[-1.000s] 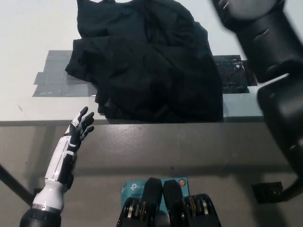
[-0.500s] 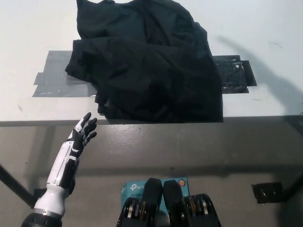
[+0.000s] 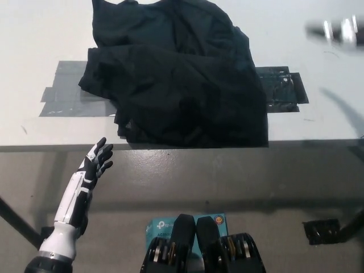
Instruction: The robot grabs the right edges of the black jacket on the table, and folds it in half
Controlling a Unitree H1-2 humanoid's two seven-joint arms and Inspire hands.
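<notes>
The black jacket [image 3: 176, 79] lies crumpled on the white table [image 3: 34, 34], its near hem almost at the table's front edge. My white left hand [image 3: 95, 160] hovers open in front of that edge, below and left of the jacket's near left corner, touching nothing. A blurred dark streak with pale glints at the upper right is my right hand [image 3: 338, 31], well to the right of the jacket and apart from it. Its shadow falls on the table below it.
Grey tape patches [image 3: 60, 94] lie on the table left of the jacket, and a dark taped strip [image 3: 281, 88] shows at its right side. A teal box [image 3: 156, 227] sits on the floor below the table's front edge [image 3: 170, 149].
My black right arm, which filled the right side a second ago, swung out of view and now shows only as a blur at the upper right. The left hand dropped slightly. The jacket has not moved.
</notes>
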